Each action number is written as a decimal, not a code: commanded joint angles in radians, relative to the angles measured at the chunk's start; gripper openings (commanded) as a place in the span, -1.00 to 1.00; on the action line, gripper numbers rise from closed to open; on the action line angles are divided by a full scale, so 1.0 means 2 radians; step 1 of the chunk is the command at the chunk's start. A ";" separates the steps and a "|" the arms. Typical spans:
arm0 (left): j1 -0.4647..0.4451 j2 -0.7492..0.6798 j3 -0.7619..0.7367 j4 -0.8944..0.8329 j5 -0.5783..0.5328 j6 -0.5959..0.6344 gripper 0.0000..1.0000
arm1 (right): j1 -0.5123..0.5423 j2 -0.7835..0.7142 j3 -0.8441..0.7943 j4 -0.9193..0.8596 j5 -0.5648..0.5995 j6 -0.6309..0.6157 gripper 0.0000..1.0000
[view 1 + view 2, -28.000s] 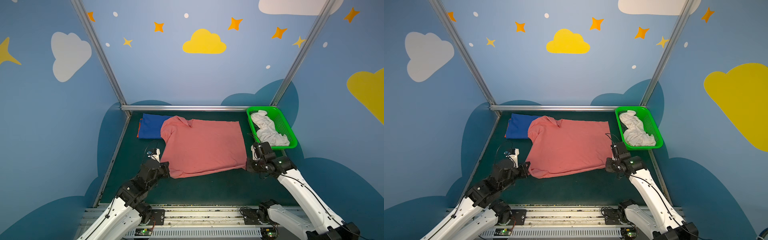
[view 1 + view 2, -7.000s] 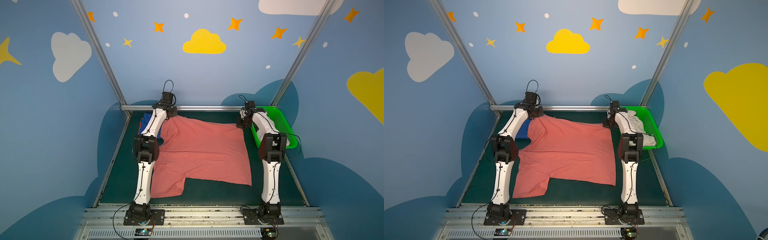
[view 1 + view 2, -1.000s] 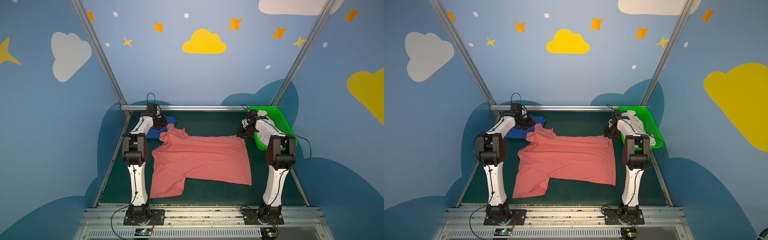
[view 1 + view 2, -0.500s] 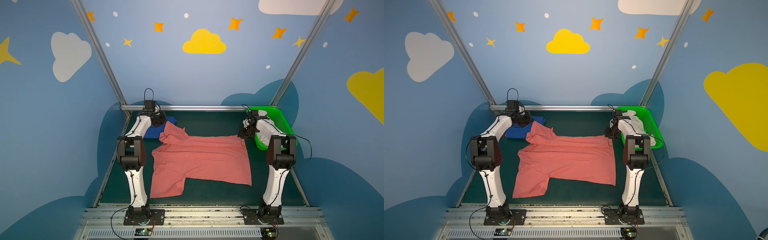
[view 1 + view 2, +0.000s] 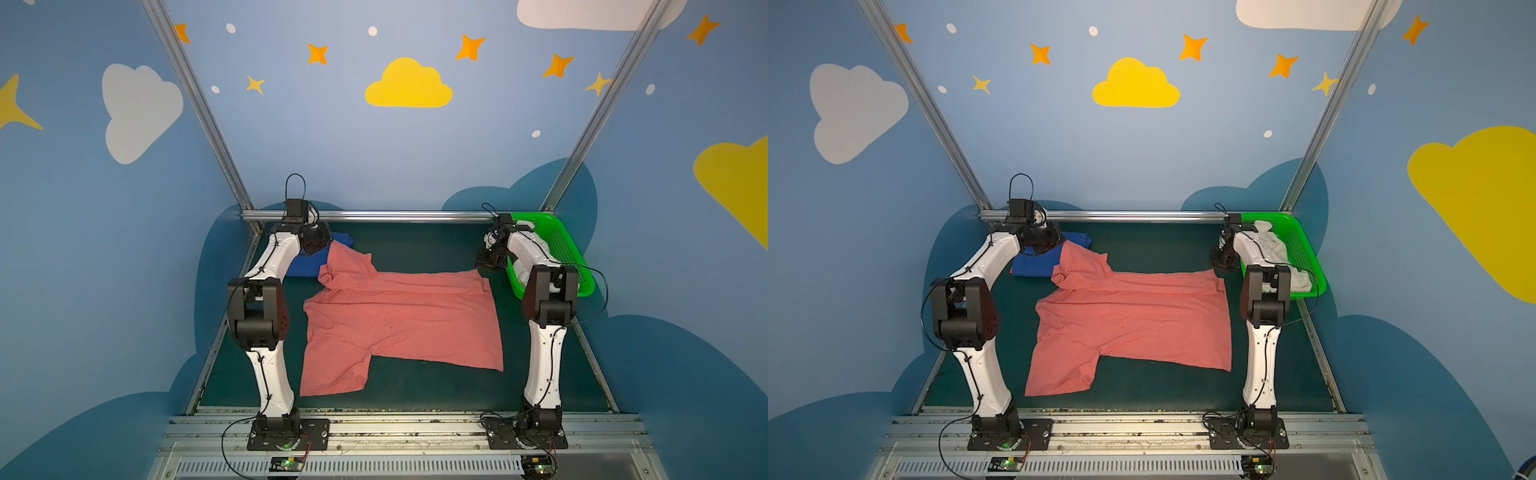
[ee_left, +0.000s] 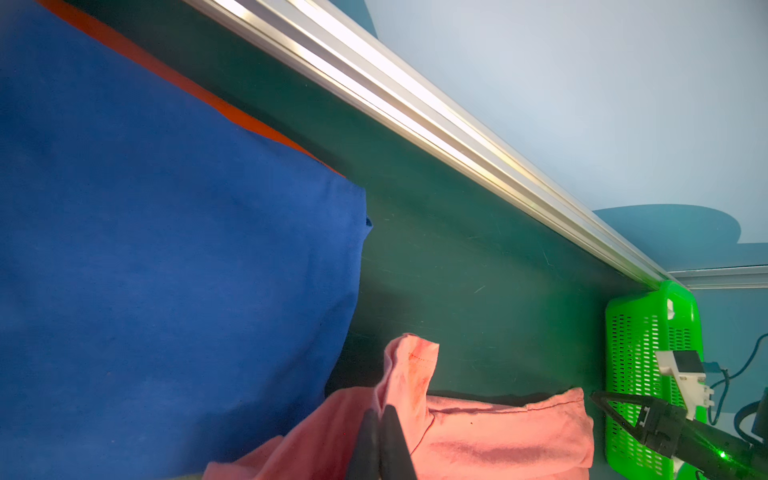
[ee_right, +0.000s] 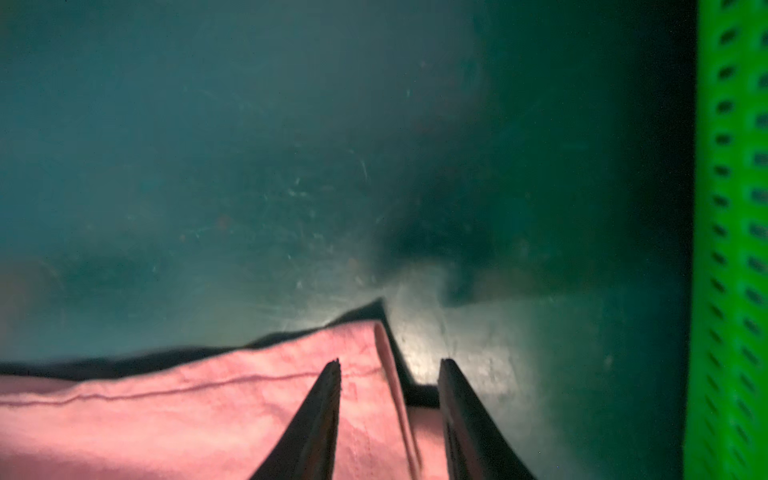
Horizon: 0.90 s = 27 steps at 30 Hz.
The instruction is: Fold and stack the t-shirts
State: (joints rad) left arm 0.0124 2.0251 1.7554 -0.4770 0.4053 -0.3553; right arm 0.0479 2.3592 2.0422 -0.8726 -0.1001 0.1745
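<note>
- The left gripper [image 6: 380, 409] is clenched on the far left corner of the salmon-pink t-shirt [image 5: 399, 320]. Over the last second it has carried that corner up and back, beside the folded royal blue t-shirt [image 5: 305, 266].
- The right gripper [image 7: 388, 361] hangs low over the shirt's far right corner on the green mat [image 5: 415, 245]. Its jaws stand apart astride the doubled hem, seemingly not gripping, though that view is blurred.
- The far edge, stretched along the back rail seconds ago, now lies doubled forward, so this fold looks half laid.
- The white t-shirt [image 5: 1273, 245] waits in the green basket [image 5: 582, 286].
</note>
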 commanded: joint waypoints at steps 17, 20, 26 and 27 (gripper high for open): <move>0.001 -0.021 0.003 -0.011 -0.018 0.012 -0.90 | 0.002 0.052 0.051 -0.052 -0.045 -0.010 -0.46; 0.000 -0.020 0.006 -0.015 -0.020 0.013 -0.90 | 0.002 0.051 0.049 -0.052 -0.048 -0.010 -0.63; 0.001 -0.019 0.017 -0.022 -0.020 0.017 -0.90 | 0.003 0.041 0.049 -0.048 -0.046 -0.010 -0.94; 0.001 -0.019 0.019 -0.023 -0.020 0.017 -0.90 | 0.002 0.038 0.049 -0.047 -0.046 -0.011 -0.98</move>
State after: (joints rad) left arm 0.0128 2.0251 1.7580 -0.4984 0.3737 -0.3435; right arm 0.0490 2.4420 2.1151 -0.9482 -0.1825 0.1555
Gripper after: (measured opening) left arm 0.051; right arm 0.046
